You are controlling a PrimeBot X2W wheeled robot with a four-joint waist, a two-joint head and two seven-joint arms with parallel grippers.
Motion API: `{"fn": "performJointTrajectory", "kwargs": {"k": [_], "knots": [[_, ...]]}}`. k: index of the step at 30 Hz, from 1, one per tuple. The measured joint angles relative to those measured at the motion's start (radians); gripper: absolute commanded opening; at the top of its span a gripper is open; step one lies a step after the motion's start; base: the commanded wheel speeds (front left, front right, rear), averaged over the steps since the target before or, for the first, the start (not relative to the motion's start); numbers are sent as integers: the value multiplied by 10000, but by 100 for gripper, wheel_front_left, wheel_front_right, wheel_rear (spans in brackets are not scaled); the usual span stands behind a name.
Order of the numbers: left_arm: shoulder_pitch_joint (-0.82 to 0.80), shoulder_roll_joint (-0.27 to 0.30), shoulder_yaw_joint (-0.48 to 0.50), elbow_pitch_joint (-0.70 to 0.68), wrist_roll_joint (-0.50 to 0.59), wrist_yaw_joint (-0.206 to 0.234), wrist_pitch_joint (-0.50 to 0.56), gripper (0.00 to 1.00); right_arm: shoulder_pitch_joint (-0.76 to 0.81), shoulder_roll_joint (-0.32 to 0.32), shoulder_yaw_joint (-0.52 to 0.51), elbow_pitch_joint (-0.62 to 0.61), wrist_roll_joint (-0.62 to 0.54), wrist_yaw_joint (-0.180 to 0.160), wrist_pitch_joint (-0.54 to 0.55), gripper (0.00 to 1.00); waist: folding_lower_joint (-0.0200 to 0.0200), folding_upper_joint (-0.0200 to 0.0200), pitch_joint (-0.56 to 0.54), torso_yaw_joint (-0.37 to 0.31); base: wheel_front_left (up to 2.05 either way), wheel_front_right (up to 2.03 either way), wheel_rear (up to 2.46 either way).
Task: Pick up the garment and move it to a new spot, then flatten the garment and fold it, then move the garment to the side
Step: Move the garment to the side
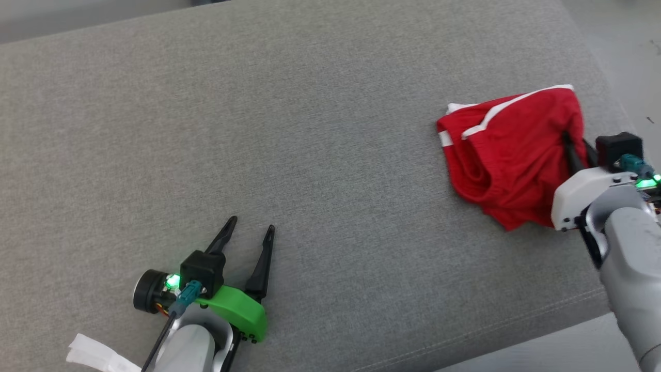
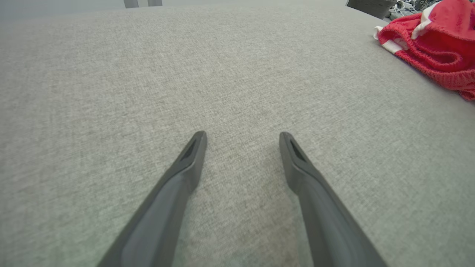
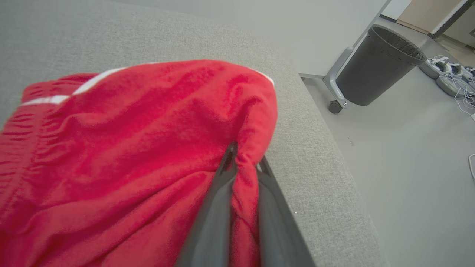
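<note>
The garment (image 1: 511,155) is a red pair of shorts with white trim, bunched up near the right edge of the grey cushion. My right gripper (image 1: 574,145) is shut on a fold at its right side; in the right wrist view red cloth (image 3: 130,148) is pinched between the two dark fingers (image 3: 219,193) of the gripper (image 3: 245,163). My left gripper (image 1: 252,223) rests open over bare cushion at the lower left, far from the garment. In the left wrist view this gripper (image 2: 243,135) has nothing between its fingers, and the garment (image 2: 438,40) shows at the upper right.
The grey cushion (image 1: 289,129) spans most of the head view, with its right edge close beside the garment. Beyond that edge lies pale floor with a dark bin (image 3: 374,66) beside a wheeled frame and some shoes (image 3: 445,72).
</note>
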Motion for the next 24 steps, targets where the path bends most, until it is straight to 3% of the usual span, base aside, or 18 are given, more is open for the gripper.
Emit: {"fn": "performJointTrajectory", "kwargs": {"k": [5, 9, 10, 11, 12, 17, 20, 24], "knots": [[-129, -17, -4, -84, 13, -4, -2, 100, -634, -1051, -907, 757, -961, 0, 311, 0, 0, 0, 235, 599, 0, 0, 0], [-178, -42, 10, -169, 13, -27, -12, 100, -988, -1467, -1998, 949, -1484, 0, 384, 0, 0, 0, 453, 1010, 0, 0, 0], [-188, -38, -4, -188, 13, -29, -15, 100, -1038, -1490, -2257, 1007, -1584, 0, 399, 9, 0, 0, 499, 1085, 0, 0, 0], [-210, -40, 2, -205, 13, -29, -15, 100, -1077, -1511, -2631, 1035, -1707, 0, 414, 85, 0, 0, 560, 1174, 0, 0, 0], [-228, -33, 10, -222, 13, -29, -17, 100, -1084, -1538, -2918, 1057, -1935, 0, 451, 100, 0, 0, 615, 1256, 0, 0, 0], [-268, -23, 128, -284, 13, -31, -19, 100, -1167, -1060, -4155, 602, -2853, 0, 230, 100, 0, 0, 763, 1563, 0, 0, 0], [-269, -25, 332, -320, 48, -31, -17, 100, -1307, -341, -4684, -132, -3089, 0, 29, 100, 0, 0, 721, 1647, 0, 0, 0], [-250, -17, 688, -437, 184, 67, -2, 100, -1307, 949, -4345, -2075, -2826, 0, -23, 100, 0, 0, 534, 1704, 0, 0, 0]]}}
